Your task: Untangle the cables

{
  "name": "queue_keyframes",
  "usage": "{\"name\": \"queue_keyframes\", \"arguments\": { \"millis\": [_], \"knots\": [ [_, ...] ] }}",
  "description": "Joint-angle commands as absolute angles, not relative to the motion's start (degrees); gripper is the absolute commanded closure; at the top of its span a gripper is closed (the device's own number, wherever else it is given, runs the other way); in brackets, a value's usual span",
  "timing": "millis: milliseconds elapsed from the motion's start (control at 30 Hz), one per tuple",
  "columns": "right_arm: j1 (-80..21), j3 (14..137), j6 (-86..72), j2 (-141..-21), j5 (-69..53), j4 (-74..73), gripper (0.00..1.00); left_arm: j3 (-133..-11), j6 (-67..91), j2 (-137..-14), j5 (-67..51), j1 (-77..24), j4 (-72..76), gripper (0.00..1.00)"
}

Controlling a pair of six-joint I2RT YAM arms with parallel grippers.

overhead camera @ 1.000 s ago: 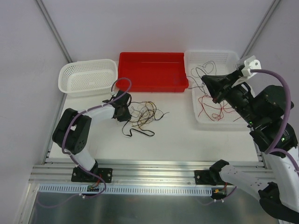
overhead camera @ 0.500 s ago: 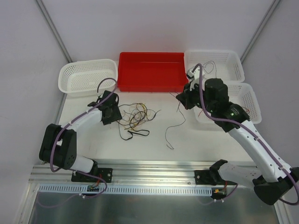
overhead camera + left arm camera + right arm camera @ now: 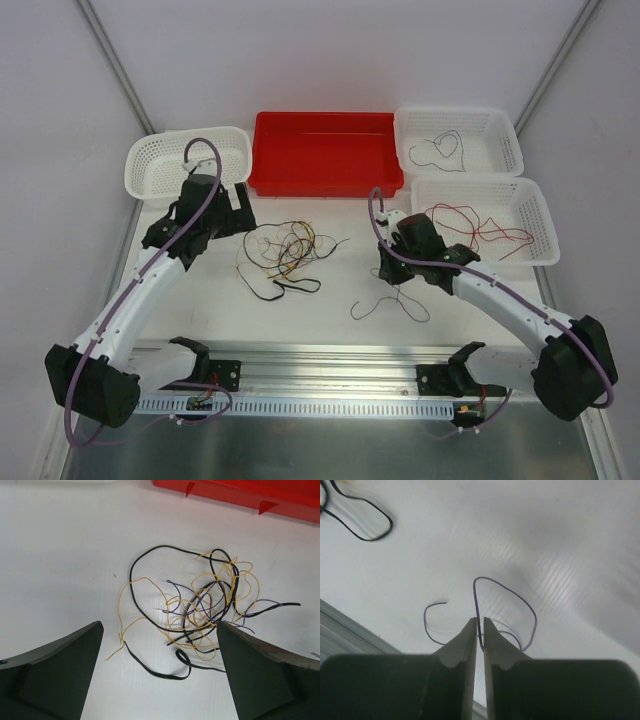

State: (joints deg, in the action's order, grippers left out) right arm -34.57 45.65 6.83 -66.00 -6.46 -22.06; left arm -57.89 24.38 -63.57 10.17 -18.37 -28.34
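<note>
2 hands sit mid-frame. The left hand (image 3: 157, 630) hangs wide open over the tangled cables (image 3: 200, 605) on the white surface (image 3: 60, 555). The right hand (image 3: 479, 625) pinches 1 dark purple-blue wire (image 3: 510, 592) lying lower right of the tangle.

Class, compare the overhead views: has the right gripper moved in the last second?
Yes. The right gripper has left the white basket and come toward the near rail, away from the red bin, pinching a thin dark cable.
</note>
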Motion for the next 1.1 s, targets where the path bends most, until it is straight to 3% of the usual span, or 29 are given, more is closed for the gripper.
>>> {"name": "queue_keyframes", "arguments": {
  "millis": [0,200,233,300,433,600,867,1067],
  "knots": [
    [-34.72,43.42,3.78,-69.76,-7.29,-19.52,0.85,-61.08,16.37,-60.03,11.77,-18.28,-30.32,0.01],
    [-36.73,43.24,0.27,-75.93,-5.55,-18.10,0.68,-59.16,12.31,-58.10,17.66,-18.28,-29.53,0.01],
    [-37.43,43.59,0.26,-76.98,-5.10,-18.63,0.59,-58.45,12.30,-58.10,18.28,-18.28,-29.01,0.01],
    [-38.23,45.16,0.26,-77.43,-4.49,-21.25,0.51,-56.00,12.39,-58.01,18.54,-18.28,-28.39,0.01],
    [-40.42,47.98,1.75,-74.89,-2.55,-27.85,0.31,-52.74,11.43,-57.92,19.86,-18.28,-27.34,0.01],
    [-40.69,50.53,7.90,-71.02,-5.09,-37.69,0.18,-51.59,9.50,-57.13,23.82,-18.28,-26.89,0.01],
    [-41.66,55.28,16.34,-71.71,-4.58,-50.87,0.09,-50.80,9.05,-57.30,27.86,-18.28,-26.63,0.01],
    [-42.36,56.69,21.34,-76.81,-2.98,-52.12,0.09,-50.63,8.96,-57.13,29.00,-18.28,-26.72,0.01]
  ]
}}
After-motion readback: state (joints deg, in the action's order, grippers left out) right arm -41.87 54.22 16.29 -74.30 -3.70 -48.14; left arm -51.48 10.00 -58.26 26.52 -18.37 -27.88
